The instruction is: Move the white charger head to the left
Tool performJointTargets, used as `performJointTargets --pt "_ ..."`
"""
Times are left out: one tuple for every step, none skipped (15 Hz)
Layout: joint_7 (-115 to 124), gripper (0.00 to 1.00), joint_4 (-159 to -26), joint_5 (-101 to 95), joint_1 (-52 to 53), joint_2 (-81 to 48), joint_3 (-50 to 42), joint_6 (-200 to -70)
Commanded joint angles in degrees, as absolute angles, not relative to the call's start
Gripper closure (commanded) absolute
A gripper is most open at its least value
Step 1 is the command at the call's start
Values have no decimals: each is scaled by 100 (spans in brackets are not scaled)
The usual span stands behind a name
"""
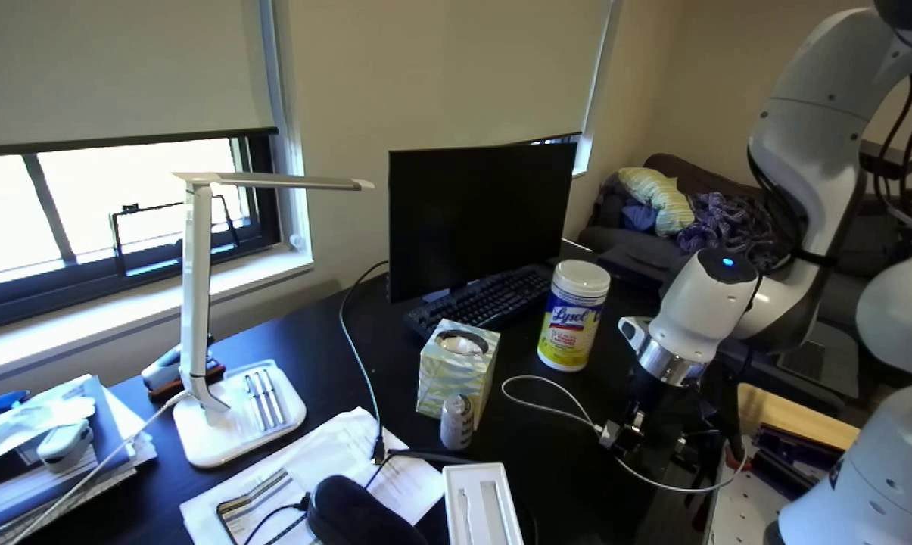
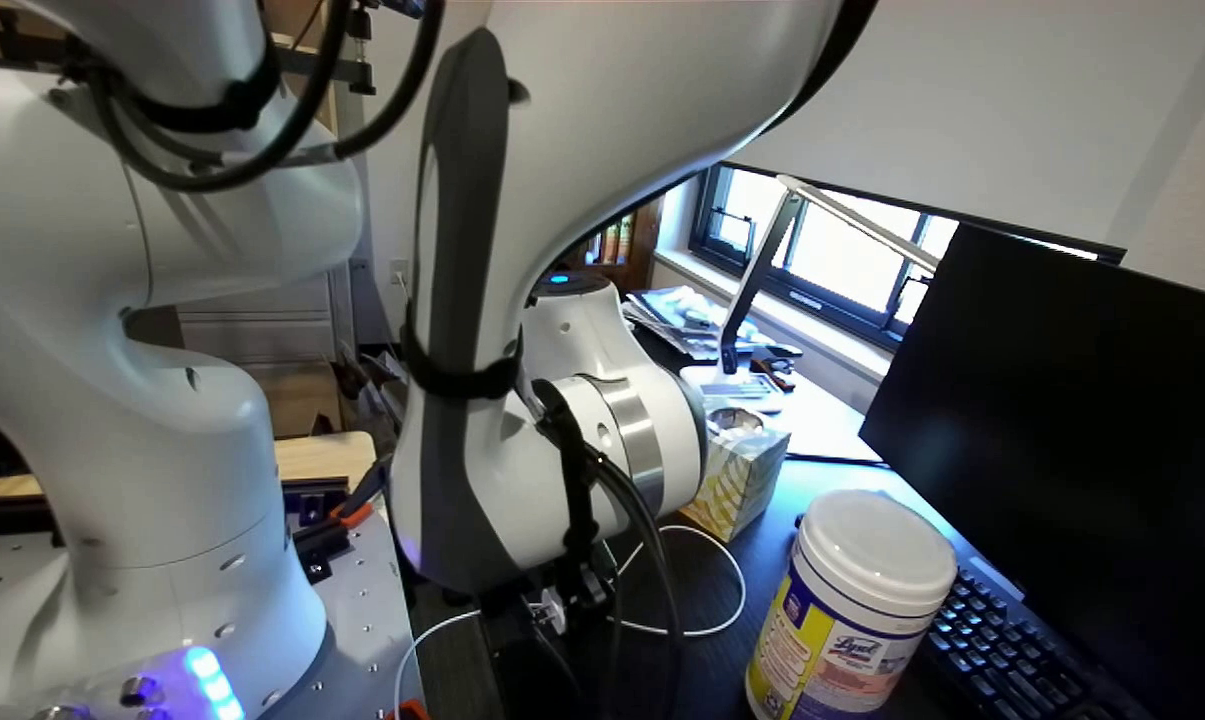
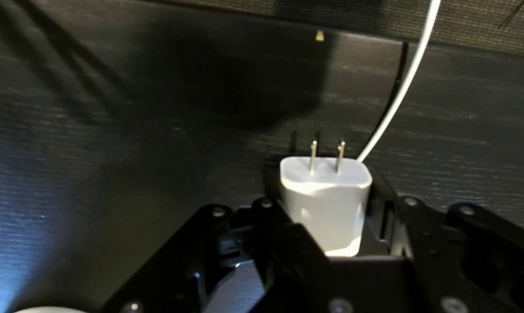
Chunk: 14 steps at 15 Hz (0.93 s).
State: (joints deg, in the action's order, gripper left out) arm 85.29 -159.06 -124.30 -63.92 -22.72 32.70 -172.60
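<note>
The charger (image 3: 328, 206) is near the tub (image 1: 574, 318), its sides pinched by the gripper (image 3: 325, 189). Best to raise it slightly, keep the pinch firm and ease left slowly, since the cable (image 3: 411, 71) loops near the tub and could drag or snag.

Charger (image 3: 325, 217) held in the gripper (image 3: 326, 191), two prongs (image 3: 312, 158) exposed.
It is a glossy white block with rounded corners; the thin metal prongs stand out of one end and point toward the top of the wrist view, a broad face turned to that camera. From behind its right corner there runs a white cable (image 3: 407, 82), which loops near the charger in both exterior views. It is over the dark desk (image 3: 475, 108), near an edge; contact with the desk cannot be told.
</note>
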Motion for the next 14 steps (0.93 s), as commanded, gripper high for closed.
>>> performJointTargets --pt "8523 77 -15905 -12430 -6377 -2284 3267 -17258" --pt "8416 77 -15903 -12364 -6197 -2164 3215 -17144" --pt "8161 77 -15894 -12222 -5882 -2069 3012 -17031" --pt "7976 77 -15951 -12078 -5717 -1915 2929 -16862" --pt "7627 77 -16036 -11862 -5572 -1840 2827 -16719" --pt "7301 77 -16029 -11669 -5385 -1857 2704 -16586" --pt "6891 77 -15954 -11412 -5103 -2022 2485 -16479" --pt "6517 77 -15891 -11174 -4887 -2114 2354 -16383" --pt "6038 77 -15894 -10880 -4709 -2155 2228 -16411" --pt "5654 77 -15897 -10684 -4532 -2183 2113 -16492" --pt "5253 77 -15899 -10486 -4409 -2189 2032 -16542" --pt "4863 77 -15899 -10272 -4294 -2171 1971 -16499" --pt "4512 27 -15899 -10043 -4188 -2132 1922 -16355" --pt "4129 27 -15902 -9777 -4099 -2120 1887 -16268"
